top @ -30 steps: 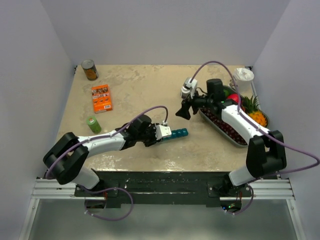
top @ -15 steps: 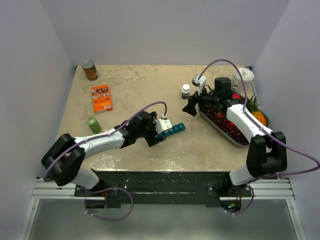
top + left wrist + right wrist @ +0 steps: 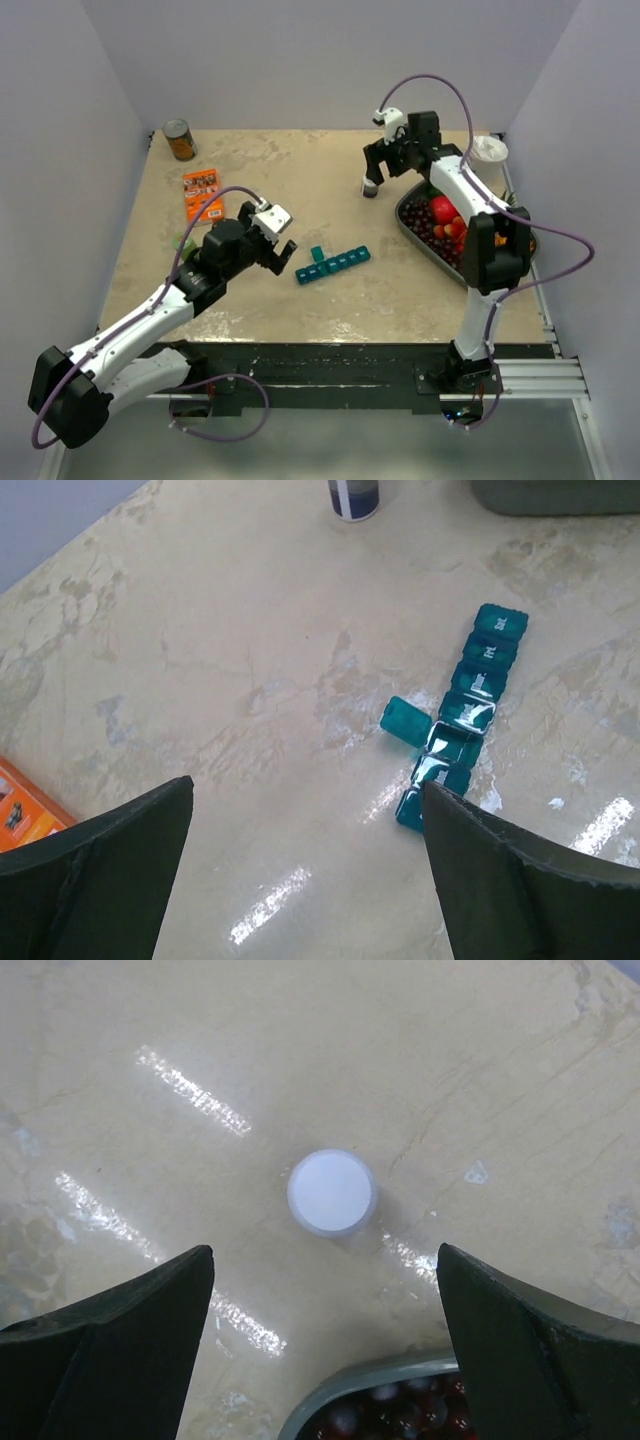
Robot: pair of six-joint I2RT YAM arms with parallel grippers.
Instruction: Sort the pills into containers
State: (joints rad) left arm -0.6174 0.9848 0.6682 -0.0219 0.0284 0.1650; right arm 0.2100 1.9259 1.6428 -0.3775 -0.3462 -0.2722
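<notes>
Beige marbled table (image 3: pixel 290 170), pale walls on three sides.

Containers (image 3: pixel 333 264): a teal strip of small square compartments, flat on the table near mid-surface, running on a slight diagonal. In the left wrist view the containers (image 3: pixel 465 715) show one lid (image 3: pixel 405 721) swung out sideways, towards the end nearer the camera. What is inside the compartments is too small to tell.

Left gripper (image 3: pixel 281 252): jaws spread wide, holding nothing. It hovers just left of the strip, apart from it. In its own camera the left gripper (image 3: pixel 308 780) frames bare table, with the strip off to the right of the gap.

Right gripper (image 3: pixel 372 170): far side of the table, pointing down over a small dark bottle (image 3: pixel 371 189). From the wrist, the right gripper (image 3: pixel 325 1249) is wide apart, and the bottle's white cap (image 3: pixel 332 1192) sits between the two fingers, touching neither.

Grey tray (image 3: pixel 407 228) of fruit lies along the right edge, near the bottle; its rim shows at the bottom of the right wrist view.

Also on the table: can (image 3: pixel 180 140) in the far left corner, orange box (image 3: pixel 203 194) nearer, white cup (image 3: pixel 488 152) at far right.
</notes>
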